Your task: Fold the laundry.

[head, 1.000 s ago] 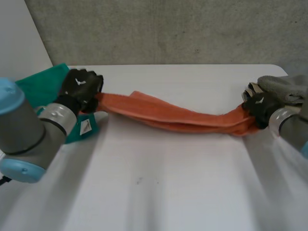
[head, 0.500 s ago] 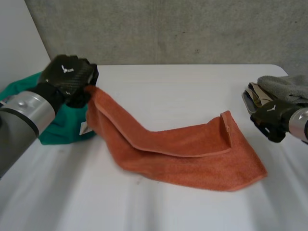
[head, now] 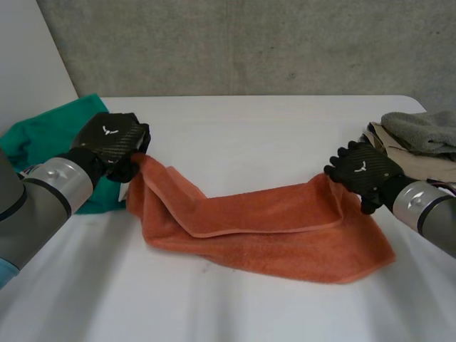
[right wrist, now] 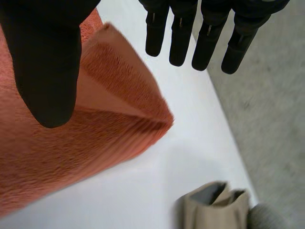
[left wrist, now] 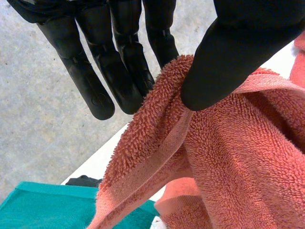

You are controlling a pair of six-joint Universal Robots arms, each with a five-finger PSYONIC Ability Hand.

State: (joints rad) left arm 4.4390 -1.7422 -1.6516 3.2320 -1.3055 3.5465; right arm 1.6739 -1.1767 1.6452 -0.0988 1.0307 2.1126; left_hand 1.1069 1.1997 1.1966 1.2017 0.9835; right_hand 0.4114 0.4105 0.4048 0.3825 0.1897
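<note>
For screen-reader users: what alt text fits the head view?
An orange towel lies half-folded on a white table; the left hand pinches one end, the right hand is open at the other. A green cloth lies beside the left hand.

The orange towel [head: 271, 228] spans the middle of the table [head: 249, 117] between the left hand [head: 114, 141] and the right hand [head: 362, 169]. Behind it the surface is bare to the far edge, and the front strip is bare too. A green cloth [head: 46, 137] obstructs the left side, and a grey and beige pile [head: 420, 132] obstructs the right.
</note>
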